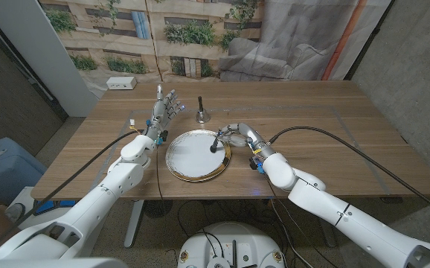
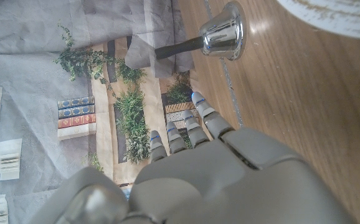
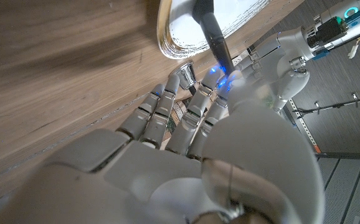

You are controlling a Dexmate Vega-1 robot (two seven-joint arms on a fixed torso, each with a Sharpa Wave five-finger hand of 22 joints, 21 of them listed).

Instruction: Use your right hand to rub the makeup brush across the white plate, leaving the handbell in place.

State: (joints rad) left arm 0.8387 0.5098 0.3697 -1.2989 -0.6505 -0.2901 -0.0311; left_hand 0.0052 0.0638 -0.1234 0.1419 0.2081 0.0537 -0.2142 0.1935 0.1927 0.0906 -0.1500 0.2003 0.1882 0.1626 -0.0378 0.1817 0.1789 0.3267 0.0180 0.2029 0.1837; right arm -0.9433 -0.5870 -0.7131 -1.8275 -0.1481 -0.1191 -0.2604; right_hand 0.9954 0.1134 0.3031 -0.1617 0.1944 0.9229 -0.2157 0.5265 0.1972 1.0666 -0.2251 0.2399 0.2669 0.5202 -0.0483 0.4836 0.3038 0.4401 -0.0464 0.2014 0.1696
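A white plate [image 1: 193, 157] with a gold rim lies on the wooden table in front of me. My right hand [image 1: 239, 136] sits at the plate's right rim and holds the black makeup brush [image 1: 216, 142], whose dark head points down onto the plate's right side. The right wrist view shows the brush [image 3: 212, 30] running from that hand's fingers [image 3: 195, 106] to the plate [image 3: 230, 15]. A silver handbell [image 1: 201, 112] with a black handle stands upright behind the plate. My left hand [image 1: 164, 111] stands left of the bell, fingers apart, holding nothing. The bell [image 2: 220, 35] lies beyond the left hand's fingertips [image 2: 200, 101].
A white power strip [image 1: 122, 83] lies at the table's far left corner. Cables [image 1: 326, 135] run from both arms across the table. A printed backdrop and grey cloth hang behind the table. Bare wood stretches to the right of my right arm.
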